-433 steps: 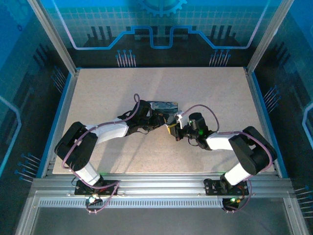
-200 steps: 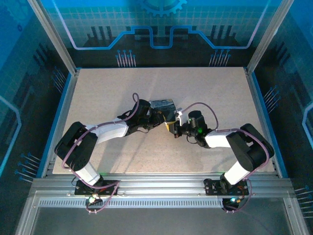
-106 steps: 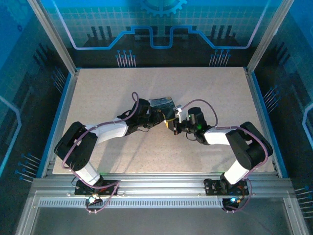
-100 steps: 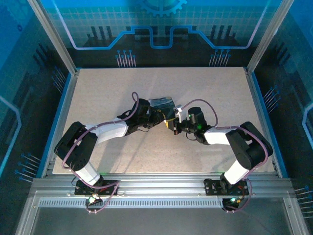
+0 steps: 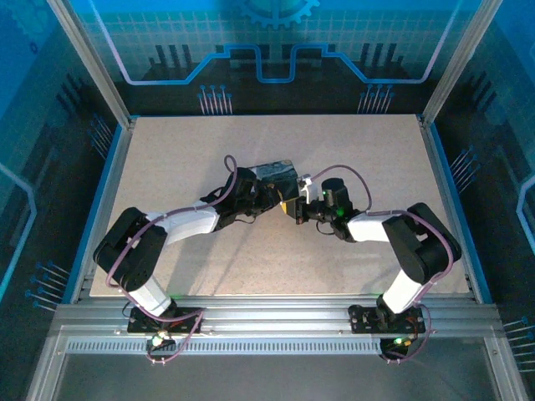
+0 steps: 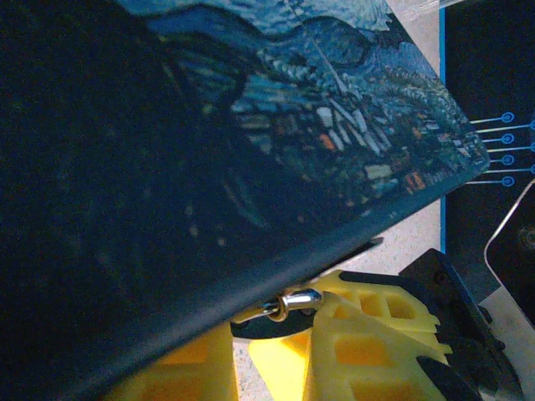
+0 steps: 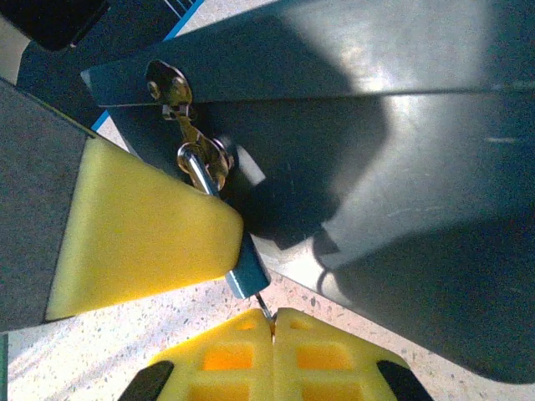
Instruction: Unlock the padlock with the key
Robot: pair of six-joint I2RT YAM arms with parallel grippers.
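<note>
Table: 1, speckled board.

Tin: 1, printed lid, plain grey side. It sits tilted at table centre between the two arms. Rigid sheet metal, probably light. Best held across its body.

Grippers: 2. Left gripper looks clamped on the padlock, with one yellow pad over the padlock's body in the right wrist view. Right gripper has its pads pressed together, pinching the key.

Padlock: 1, bluish body. It hangs by its shackle from the tin's hasp, just above the right fingertips. Judged hard, light and free to swing if let go, but held by the left pads now; steady the lock, not the tin.

Key: 1, a thin dark sliver running from the pads to the padlock's lower end. Stiff but slippery, and likely to twist in the pads under torque
</note>
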